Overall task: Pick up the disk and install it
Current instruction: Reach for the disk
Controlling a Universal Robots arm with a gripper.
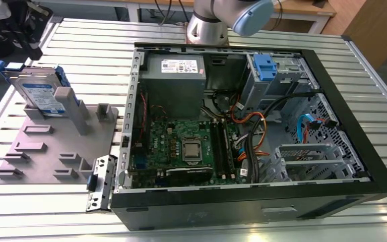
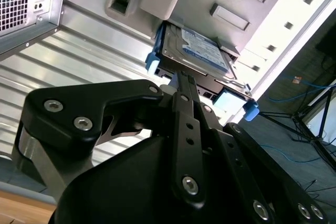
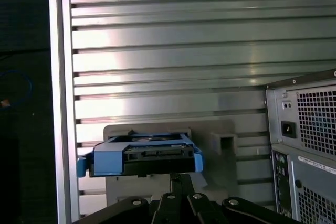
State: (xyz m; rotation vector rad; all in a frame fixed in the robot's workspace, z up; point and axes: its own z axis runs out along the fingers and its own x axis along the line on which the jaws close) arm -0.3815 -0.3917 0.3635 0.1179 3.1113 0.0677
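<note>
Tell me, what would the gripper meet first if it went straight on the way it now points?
Probably the disk: in both wrist views the gripper aims at its near edge. The gap between them is hard to judge.

The arm (image 1: 207, 27) is a silver-grey metal tube, and a pale blue rounded cap (image 1: 253, 15) covers its joint. The hand (image 2: 181, 77) is matte black, with broad angular links and a narrow centre bar dotted with round silver screw heads (image 2: 84, 124). A brushed grey metal collar (image 2: 31, 156) sits behind it.
</note>
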